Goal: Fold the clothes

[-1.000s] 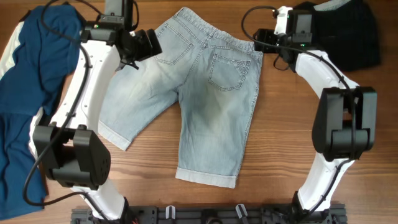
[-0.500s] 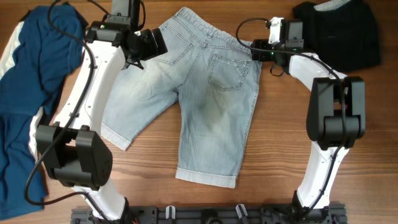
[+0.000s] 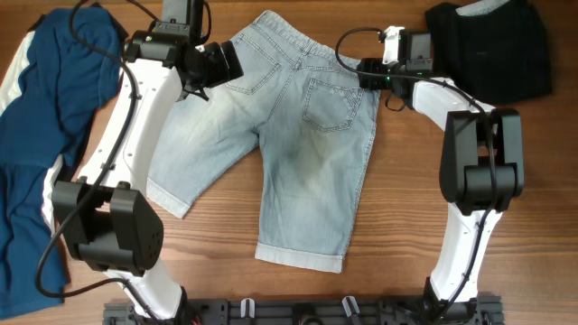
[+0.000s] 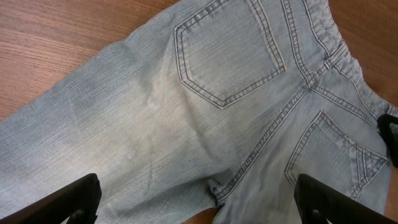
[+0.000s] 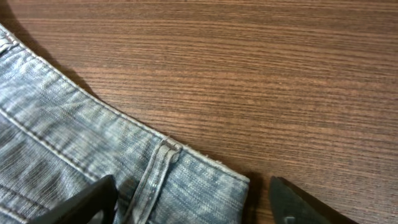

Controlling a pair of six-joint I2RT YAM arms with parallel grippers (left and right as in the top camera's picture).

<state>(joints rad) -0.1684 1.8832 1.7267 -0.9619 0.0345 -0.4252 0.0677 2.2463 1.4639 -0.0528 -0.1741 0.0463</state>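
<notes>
Light blue denim shorts (image 3: 289, 135) lie flat, back side up, legs pointing toward the front edge. My left gripper (image 3: 217, 63) is open above the shorts' left hip; in the left wrist view (image 4: 196, 205) its fingers straddle the seat seam and crotch of the shorts (image 4: 205, 112). My right gripper (image 3: 368, 74) is open at the right corner of the waistband; in the right wrist view (image 5: 186, 202) its fingers straddle the waistband corner with a belt loop (image 5: 163, 163).
A dark blue garment with white stripes (image 3: 41, 135) lies at the left edge. A black garment (image 3: 497, 45) lies folded at the back right. The wooden table (image 3: 424, 199) shows around the shorts.
My right gripper has moved left from beside the black garment to the shorts' right waistband corner. My left gripper shifted slightly right over the left hip, then held still.
</notes>
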